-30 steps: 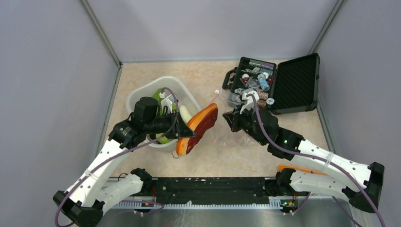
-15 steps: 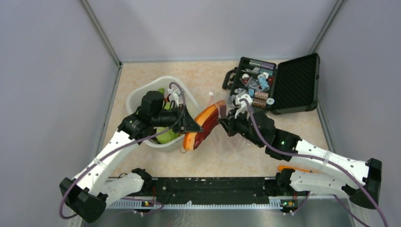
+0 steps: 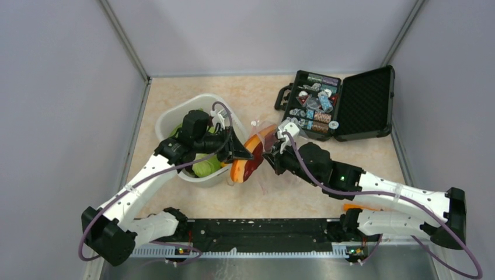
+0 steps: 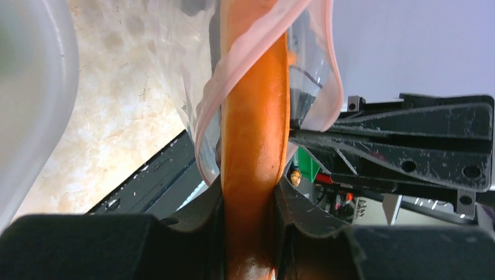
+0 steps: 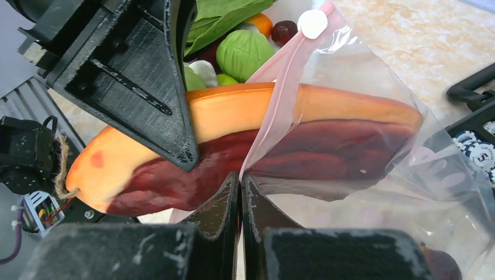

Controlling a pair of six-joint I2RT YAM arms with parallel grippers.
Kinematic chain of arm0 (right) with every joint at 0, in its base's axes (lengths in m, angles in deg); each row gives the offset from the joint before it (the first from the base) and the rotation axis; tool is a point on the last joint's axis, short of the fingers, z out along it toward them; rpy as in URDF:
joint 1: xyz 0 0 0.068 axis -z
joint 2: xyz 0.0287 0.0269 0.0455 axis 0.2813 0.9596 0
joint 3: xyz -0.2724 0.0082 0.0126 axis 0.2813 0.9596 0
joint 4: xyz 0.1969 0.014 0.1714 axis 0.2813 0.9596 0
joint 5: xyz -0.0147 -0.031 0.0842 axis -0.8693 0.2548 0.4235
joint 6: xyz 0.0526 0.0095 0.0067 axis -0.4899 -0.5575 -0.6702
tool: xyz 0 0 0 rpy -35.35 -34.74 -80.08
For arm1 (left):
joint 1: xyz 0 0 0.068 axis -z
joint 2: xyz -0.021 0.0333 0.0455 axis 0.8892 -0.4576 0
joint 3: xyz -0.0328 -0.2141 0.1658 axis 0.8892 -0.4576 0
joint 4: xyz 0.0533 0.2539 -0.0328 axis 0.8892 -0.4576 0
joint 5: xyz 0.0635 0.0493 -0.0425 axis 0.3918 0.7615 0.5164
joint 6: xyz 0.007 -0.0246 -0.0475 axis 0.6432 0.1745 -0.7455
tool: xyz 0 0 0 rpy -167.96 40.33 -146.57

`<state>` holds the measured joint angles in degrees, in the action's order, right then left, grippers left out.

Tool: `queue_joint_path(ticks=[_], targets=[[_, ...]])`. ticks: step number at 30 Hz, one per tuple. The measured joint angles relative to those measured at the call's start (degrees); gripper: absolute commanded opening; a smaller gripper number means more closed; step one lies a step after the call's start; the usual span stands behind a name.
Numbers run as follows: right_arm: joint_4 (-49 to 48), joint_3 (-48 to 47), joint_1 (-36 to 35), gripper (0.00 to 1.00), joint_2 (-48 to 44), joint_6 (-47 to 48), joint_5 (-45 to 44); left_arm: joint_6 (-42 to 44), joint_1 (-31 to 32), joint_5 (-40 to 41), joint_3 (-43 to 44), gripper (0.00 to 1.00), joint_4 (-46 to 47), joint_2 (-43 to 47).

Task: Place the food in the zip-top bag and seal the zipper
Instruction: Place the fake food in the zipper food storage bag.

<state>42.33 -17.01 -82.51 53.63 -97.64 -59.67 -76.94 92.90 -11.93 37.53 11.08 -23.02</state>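
Got the orange-and-red toy food point(image 5: 216, 125) clamped in the partly open left fingers point(image 3: 242, 153), far half poked inside the clear bag point(image 5: 379, 198). Pinching the bag's pink zipper point(image 5: 283, 87) edge with the right fingers point(image 5: 232, 204), fully closed, right beside the white tub point(image 3: 169, 122).

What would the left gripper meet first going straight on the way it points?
Likely the zipper of the zip-top bag, looped around the food piece the left gripper holds; the right gripper sits just beyond. Depth unclear.

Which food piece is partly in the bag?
The long orange and maroon slab in the left gripper: its end is inside the clear plastic bag. The green cabbage lies outside.
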Motion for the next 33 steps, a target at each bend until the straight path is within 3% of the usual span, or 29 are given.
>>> queue_joint_path(ticks=[11, 21, 25, 33], targets=[[-1.33, -0.79, -0.98, 0.00, 1.86, 0.55, -3.15, -7.04, -0.02, 3.58, -0.04, 0.06, 1.86, -0.63], [-4.33, -0.79, -1.20, 0.00, 1.42, 0.61, -2.71, -0.37, -0.02, -3.85, 3.63, 0.02, -3.89, -6.64], [-4.33, -0.79, -1.20, 0.00, 1.55, 0.74, -2.51, -0.87, -0.02, -3.52, 3.63, 0.12, -3.76, -6.84], [-6.01, -0.76, -1.18, 0.00, 2.10, 1.09, -1.49, 0.26, -0.15, -2.19, 7.67, 0.60, -4.33, -9.66]])
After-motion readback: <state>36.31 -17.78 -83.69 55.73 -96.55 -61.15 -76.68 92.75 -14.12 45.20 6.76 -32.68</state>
